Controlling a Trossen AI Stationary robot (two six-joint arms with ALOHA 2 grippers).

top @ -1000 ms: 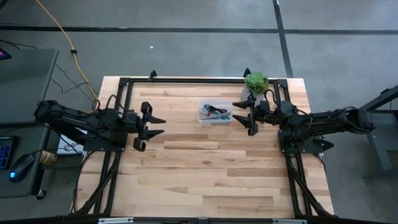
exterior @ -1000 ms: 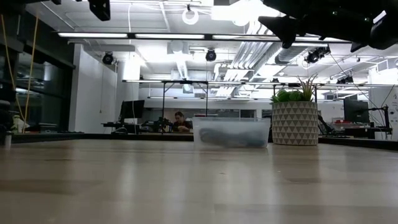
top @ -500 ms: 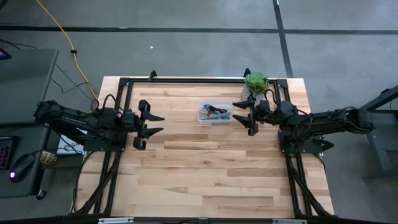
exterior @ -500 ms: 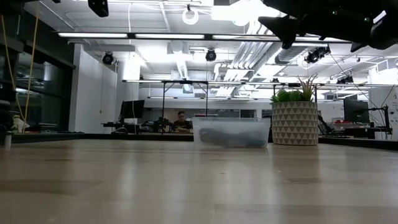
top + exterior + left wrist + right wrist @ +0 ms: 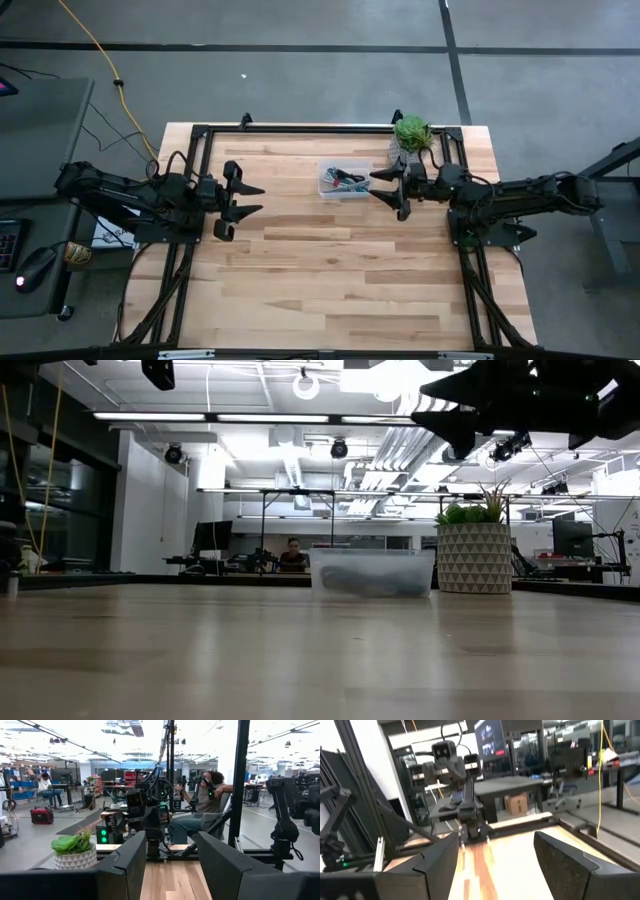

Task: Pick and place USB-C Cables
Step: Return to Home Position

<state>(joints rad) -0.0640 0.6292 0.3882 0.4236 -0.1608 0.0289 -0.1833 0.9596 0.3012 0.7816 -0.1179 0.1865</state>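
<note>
The USB-C cables (image 5: 345, 181) lie as a tangle of black, whitish and red bits inside a small clear plastic bin (image 5: 328, 189) on the far middle of the table; in the low view the bin (image 5: 371, 572) shows them only as a dark mass. My right gripper (image 5: 383, 190) hovers open just right of the bin, above table level, fingers pointing left. My left gripper (image 5: 255, 199) is open over the table's left part, well clear of the bin. In each wrist view the fingers stand apart with nothing between them.
A potted green plant (image 5: 411, 132) in a patterned pot (image 5: 474, 558) stands at the far right, close behind my right gripper. Bare wooden tabletop (image 5: 340, 270) stretches across the near half. A yellow cord (image 5: 100, 55) runs on the floor beyond the table. People sit in the room behind.
My right gripper has moved a short way down. My left gripper has stayed in place.
</note>
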